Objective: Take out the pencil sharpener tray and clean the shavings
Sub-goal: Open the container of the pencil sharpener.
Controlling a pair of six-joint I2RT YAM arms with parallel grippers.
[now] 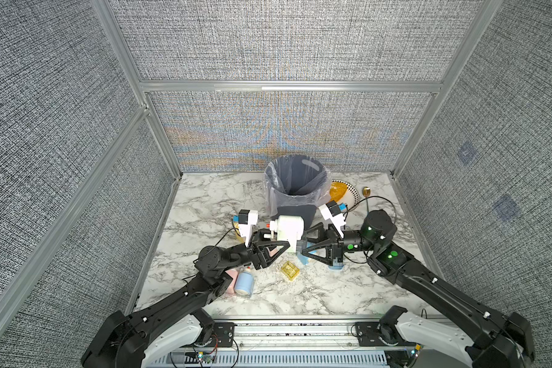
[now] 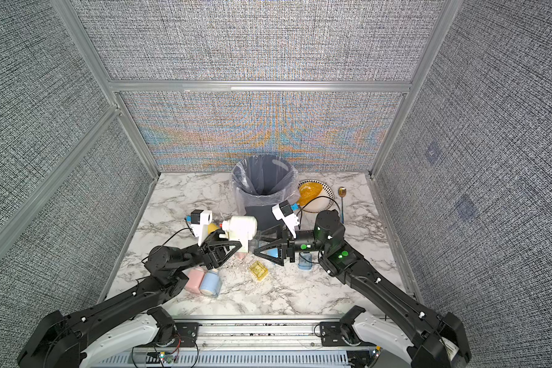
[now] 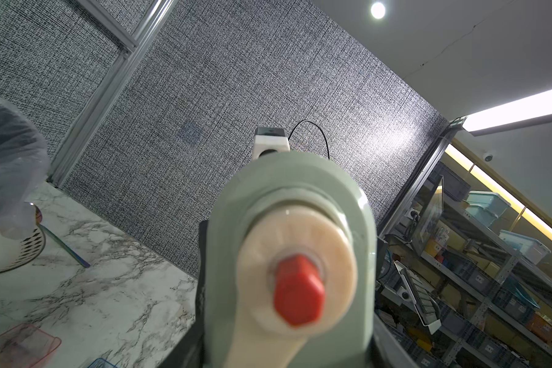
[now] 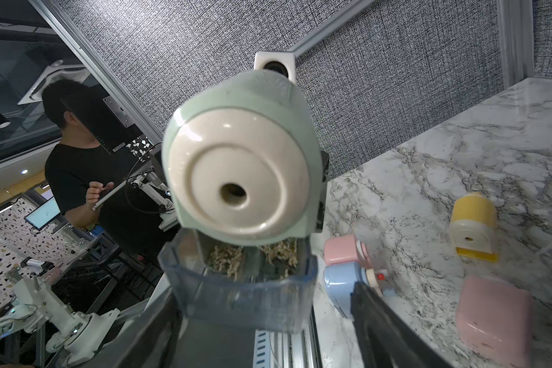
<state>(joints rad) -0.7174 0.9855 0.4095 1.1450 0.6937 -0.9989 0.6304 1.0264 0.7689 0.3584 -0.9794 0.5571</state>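
My left gripper (image 1: 282, 244) is shut on the pale green pencil sharpener (image 1: 289, 229), holding it in the air in front of the bin; its cream crank with a red knob (image 3: 297, 290) faces the left wrist camera. The sharpener's translucent blue tray (image 4: 246, 296) sticks partly out of the body (image 4: 243, 159) toward my right gripper (image 4: 262, 299). The shavings (image 4: 227, 258) are a pale brown heap inside the tray. The right jaws stand open on either side of the tray, with a gap between its wall and one dark finger (image 4: 380, 318). Both top views show the two grippers meeting at the sharpener (image 2: 241, 229).
A bag-lined grey bin (image 1: 295, 181) stands behind the sharpener. A plate (image 1: 352, 199) and a spoon (image 1: 366, 196) lie to its right. On the marble top lie a yellow tray (image 1: 290, 270), pink and blue sharpeners (image 1: 244, 280), a yellow sharpener (image 4: 474, 226) and a pink tray (image 4: 491, 318).
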